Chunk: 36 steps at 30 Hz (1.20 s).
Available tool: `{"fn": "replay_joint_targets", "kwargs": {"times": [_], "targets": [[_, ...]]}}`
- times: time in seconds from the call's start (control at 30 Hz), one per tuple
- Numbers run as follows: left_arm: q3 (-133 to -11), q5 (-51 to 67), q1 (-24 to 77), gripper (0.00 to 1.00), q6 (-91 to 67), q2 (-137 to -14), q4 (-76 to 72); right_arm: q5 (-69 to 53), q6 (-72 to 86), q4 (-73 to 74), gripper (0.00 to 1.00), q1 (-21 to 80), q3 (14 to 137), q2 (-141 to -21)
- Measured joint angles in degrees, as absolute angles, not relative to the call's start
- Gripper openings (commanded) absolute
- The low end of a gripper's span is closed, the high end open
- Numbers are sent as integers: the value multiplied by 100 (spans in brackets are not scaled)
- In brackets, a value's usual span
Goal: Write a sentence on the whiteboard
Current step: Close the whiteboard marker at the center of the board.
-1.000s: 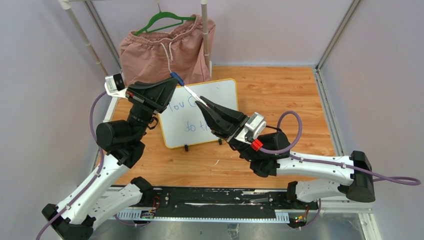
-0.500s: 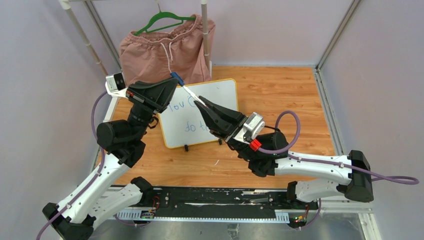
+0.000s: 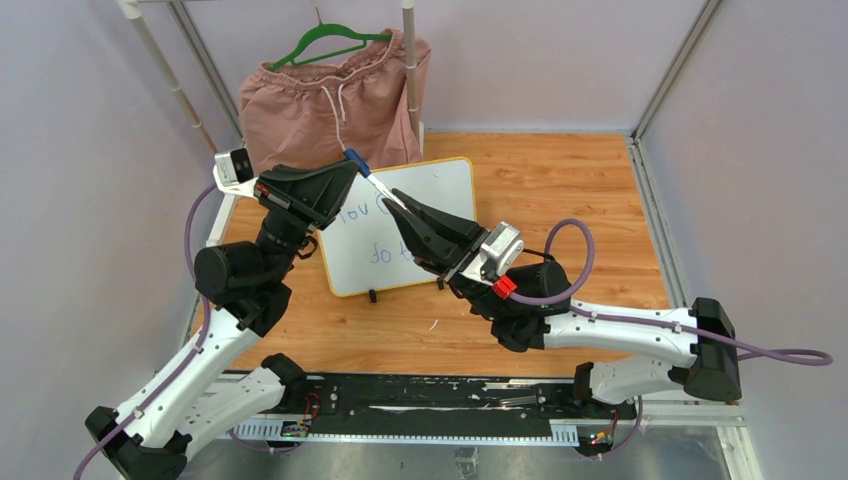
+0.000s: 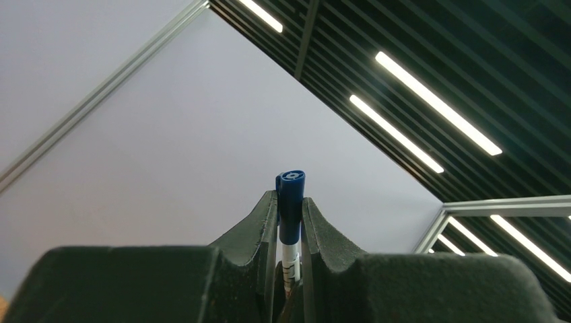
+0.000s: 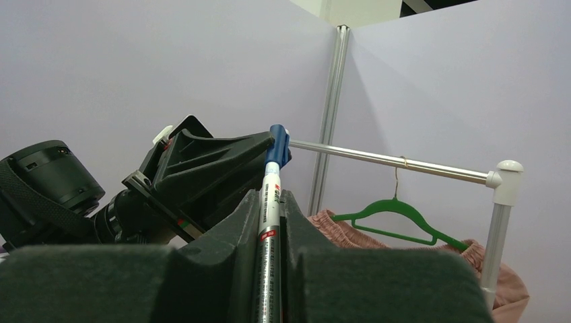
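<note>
The whiteboard [image 3: 440, 205], white with a yellow-orange frame, stands on the wooden table behind both arms. Blue lettering [image 3: 372, 252] shows on it, partly hidden by the grippers. A white marker [image 3: 380, 191] with a blue cap [image 3: 353, 160] is held between the two grippers above the board. My left gripper [image 3: 345, 167] is shut on the blue cap [image 4: 290, 202]. My right gripper [image 3: 397, 206] is shut on the marker's barrel [image 5: 268, 235], which points up at the left gripper [image 5: 273, 145].
A pink garment [image 3: 330, 100] hangs on a green hanger [image 3: 330, 42] from a rail at the back, just behind the board. Frame posts [image 3: 410, 60] stand at the back. Bare wooden table [image 3: 560, 190] lies to the right of the board.
Both grippers, with the marker between them, have shifted slightly. The right arm has moved left and covers more of the lettering.
</note>
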<state>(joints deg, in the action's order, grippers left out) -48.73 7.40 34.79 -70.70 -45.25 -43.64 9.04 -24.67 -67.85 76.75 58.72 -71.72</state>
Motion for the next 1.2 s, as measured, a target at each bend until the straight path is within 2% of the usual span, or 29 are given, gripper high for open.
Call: {"fn": "replay_joint_targets", "kwargs": {"times": [1.2], "targets": [[-4797,729,3468,0,-7671,-4678,-4744,687,-3597,-7426,0,7675,6156,-7747]]}}
